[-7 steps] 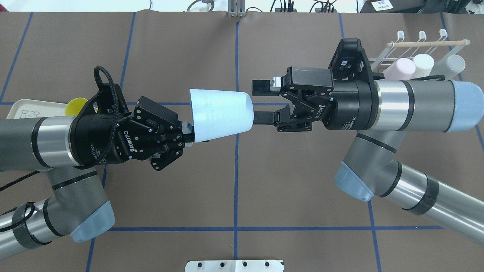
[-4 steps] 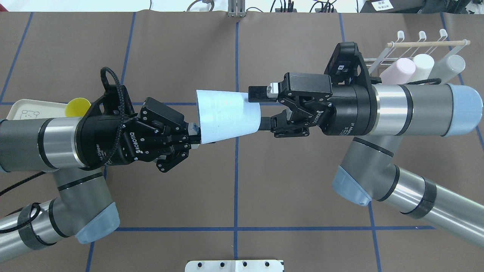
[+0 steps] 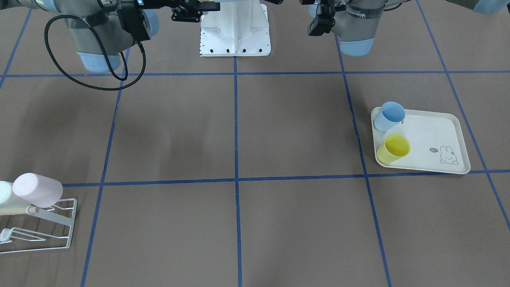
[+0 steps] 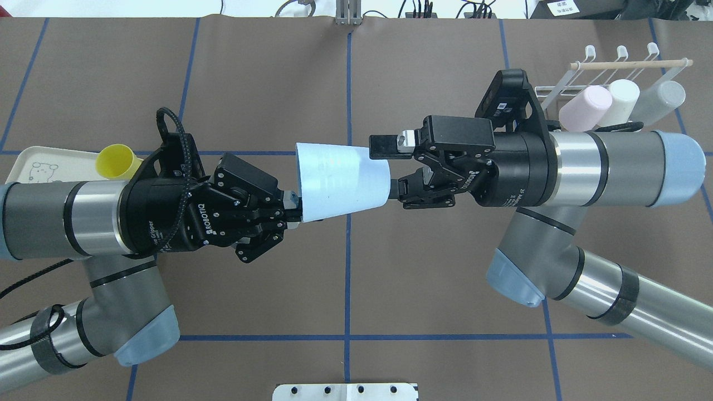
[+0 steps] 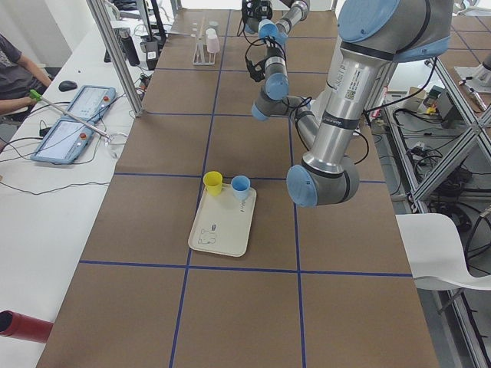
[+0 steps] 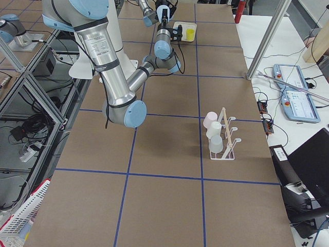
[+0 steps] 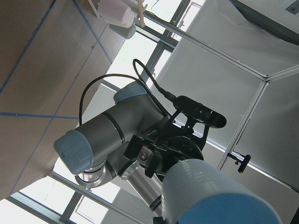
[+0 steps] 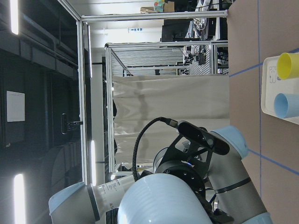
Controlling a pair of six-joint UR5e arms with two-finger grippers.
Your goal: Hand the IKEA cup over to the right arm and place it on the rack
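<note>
The IKEA cup [image 4: 341,179] is pale blue and hangs sideways over the table's middle, with its base pointing right. My left gripper [image 4: 295,209] is shut on its rim. The right arm [image 4: 601,170] reaches in from the right. Its right gripper [image 4: 387,169] is open, one finger above the cup's base end and one below. The cup fills the bottom of the left wrist view [image 7: 210,196] and of the right wrist view [image 8: 163,200]. The rack [image 4: 579,72] stands at the far right, also seen as the rack [image 3: 40,235].
A pink cup [image 4: 585,106], a white cup [image 4: 621,97] and a grey cup [image 4: 660,100] lie on the rack. The cream rabbit-print tray [image 3: 434,131] holds a yellow cup [image 3: 394,148] and a blue cup [image 3: 388,115]. A black cable loop [image 3: 91,52] hangs from the right arm.
My left gripper carried the cup to the right and slightly down. The cup's base, which was at the tips of the right gripper's fingers, now lies between them.
</note>
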